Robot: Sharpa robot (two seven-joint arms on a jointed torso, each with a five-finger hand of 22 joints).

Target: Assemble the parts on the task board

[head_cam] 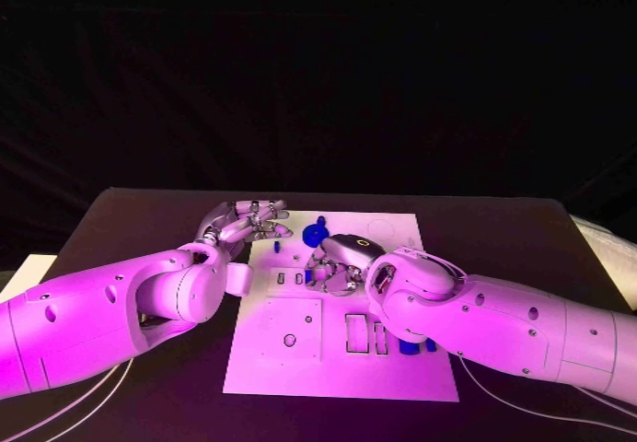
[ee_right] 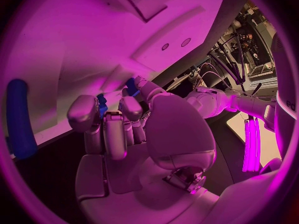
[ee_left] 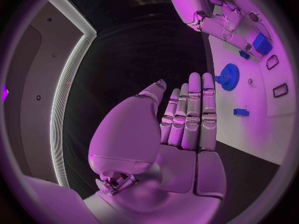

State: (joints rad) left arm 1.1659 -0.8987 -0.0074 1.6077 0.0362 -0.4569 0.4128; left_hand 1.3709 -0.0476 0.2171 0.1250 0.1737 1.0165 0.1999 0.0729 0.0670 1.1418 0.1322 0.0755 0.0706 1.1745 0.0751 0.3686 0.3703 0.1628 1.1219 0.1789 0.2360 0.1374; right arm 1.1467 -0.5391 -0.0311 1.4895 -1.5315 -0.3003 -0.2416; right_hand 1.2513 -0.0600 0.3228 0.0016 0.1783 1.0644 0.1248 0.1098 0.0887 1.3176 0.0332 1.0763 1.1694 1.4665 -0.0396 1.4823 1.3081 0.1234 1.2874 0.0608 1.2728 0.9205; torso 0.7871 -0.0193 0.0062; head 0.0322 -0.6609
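Note:
The white task board (head_cam: 285, 364) lies in the middle of the black table. My left hand (head_cam: 247, 221) hovers at the board's far left corner, fingers (ee_left: 191, 109) stretched out side by side with nothing in them. A blue gear (head_cam: 315, 232) (ee_left: 229, 76) stands on the board just beyond those fingers, with a small blue part (ee_left: 241, 112) near it. My right hand (head_cam: 337, 269) (ee_left: 215, 15) is over the board's middle, its fingers (ee_right: 112, 129) curled round a small blue block (ee_right: 101, 104) (ee_left: 262, 43).
Several blue parts (head_cam: 406, 348) lie by the board's slots under my right forearm. A long blue piece (ee_right: 20, 118) lies on the board beside the right hand. Rectangular slots (head_cam: 358, 333) and small holes (head_cam: 290, 340) mark the board's near half.

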